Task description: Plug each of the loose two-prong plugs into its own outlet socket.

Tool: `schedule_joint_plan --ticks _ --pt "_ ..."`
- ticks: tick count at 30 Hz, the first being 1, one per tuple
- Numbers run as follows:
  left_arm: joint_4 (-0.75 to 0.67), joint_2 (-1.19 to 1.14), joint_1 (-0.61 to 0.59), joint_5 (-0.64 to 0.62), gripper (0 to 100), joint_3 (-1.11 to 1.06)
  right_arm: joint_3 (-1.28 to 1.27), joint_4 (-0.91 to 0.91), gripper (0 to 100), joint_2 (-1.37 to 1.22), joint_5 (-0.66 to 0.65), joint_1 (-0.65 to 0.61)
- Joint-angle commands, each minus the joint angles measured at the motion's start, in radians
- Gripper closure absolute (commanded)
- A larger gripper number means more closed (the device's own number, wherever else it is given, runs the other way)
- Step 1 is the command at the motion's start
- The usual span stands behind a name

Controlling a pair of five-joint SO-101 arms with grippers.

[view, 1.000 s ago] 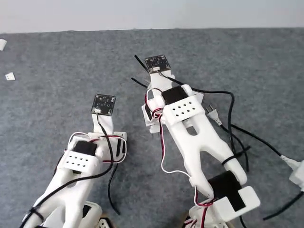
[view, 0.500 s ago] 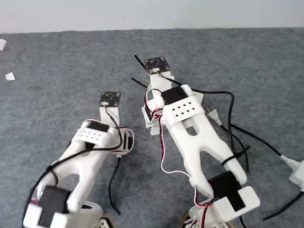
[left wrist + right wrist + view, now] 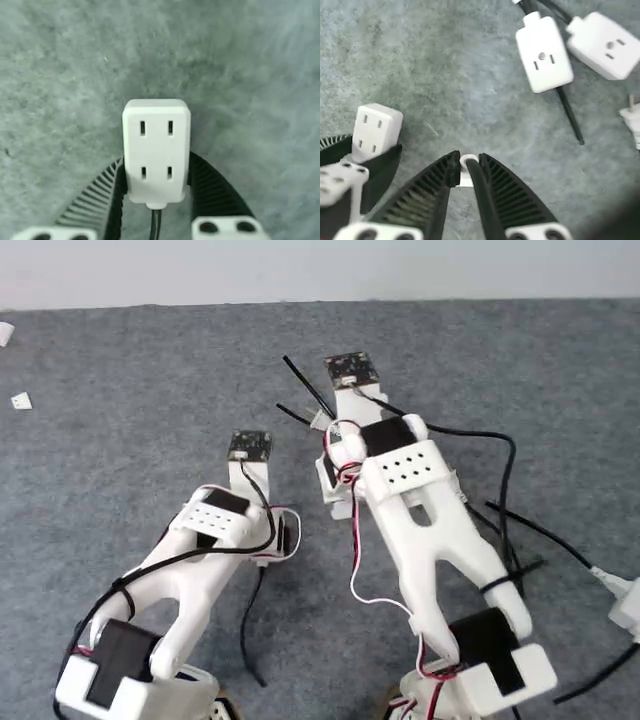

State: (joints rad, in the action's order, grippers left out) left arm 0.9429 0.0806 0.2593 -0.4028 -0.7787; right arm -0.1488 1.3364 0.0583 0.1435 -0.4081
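Lining up prongs and slots is, I judge, the heart of this step: the right tool [image 3: 468, 158] is clenched on a small white plug [image 3: 468, 163], whose black cord [image 3: 476, 192] runs back between the jaws; the left tool [image 3: 156, 161] grasps the white outlet block [image 3: 156, 145] by its two long sides, both pairs of slots bare, near the middle of the tabletop [image 3: 120, 370]; plug and block sit near each other but apart; the prongs are hidden, so their turn cannot be told; the plug probably needs squaring to one slot pair, then a straight push while the left tool braces the block; a tugging cord could skew it; two further socket blocks [image 3: 542, 60] lie side by side beyond, with a loose plug [image 3: 632, 115] near them; the tabletop wears a grey felt-like cover; a pale wall [image 3: 300, 270] rises behind its far edge; white scraps [image 3: 20, 400] lie near the far left corner.
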Motion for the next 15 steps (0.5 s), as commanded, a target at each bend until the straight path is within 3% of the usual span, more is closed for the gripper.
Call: schedule_joint_plan --ticks 1,6,12,15 --pt "0.046 -0.008 0.054 -0.075 98 0.119 0.057 0.028 99.1 0.064 -0.014 0.008" --pt "0.051 -0.021 0.092 -0.132 97 0.168 0.058 0.031 99.1 0.068 -0.014 0.015" --pt "0.091 -0.206 0.008 -0.203 74 0.294 0.058 0.033 99.1 0.067 -0.014 0.019" --pt "0.158 -0.296 0.008 -0.199 72 0.369 0.058 0.031 99.1 0.067 -0.014 0.019"
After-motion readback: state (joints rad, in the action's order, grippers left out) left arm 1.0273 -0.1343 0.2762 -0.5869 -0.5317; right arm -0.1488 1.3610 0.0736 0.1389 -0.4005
